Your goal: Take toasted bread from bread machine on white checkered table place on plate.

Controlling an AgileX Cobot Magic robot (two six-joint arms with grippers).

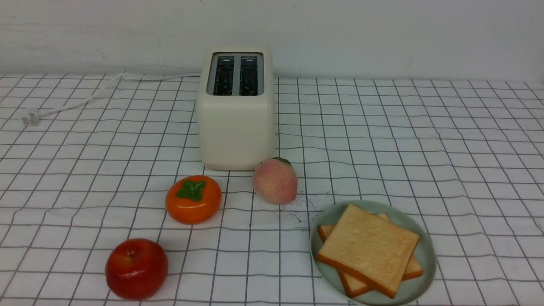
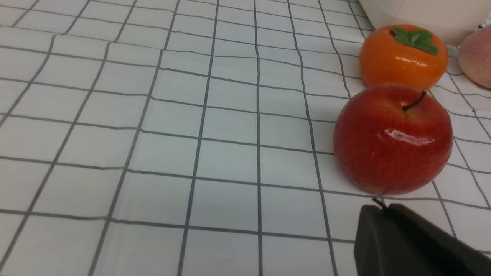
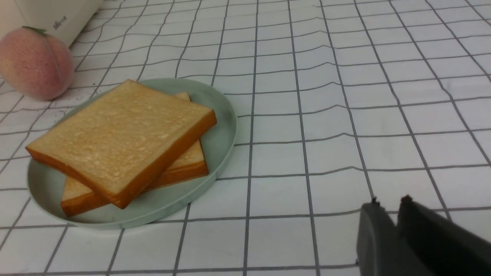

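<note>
Neatly browned, two toast slices (image 1: 369, 248) overlap askew, golden-faced and orange-crusted.

Dark, narrow tool (image 3: 390, 212) fingertips.

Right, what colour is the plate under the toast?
Plain pale green, slightly greyish, the plate shows best in the right wrist view.

With twelve o'clock straight ahead of the robot, the left gripper (image 2: 385, 205) is pointing roughly toward twelve, its dark fingers pressing together, shut. The right gripper (image 3: 390, 201) is also pointing roughly toward twelve, its two dark fingertips standing slightly apart, a narrow gap showing between them.
</note>
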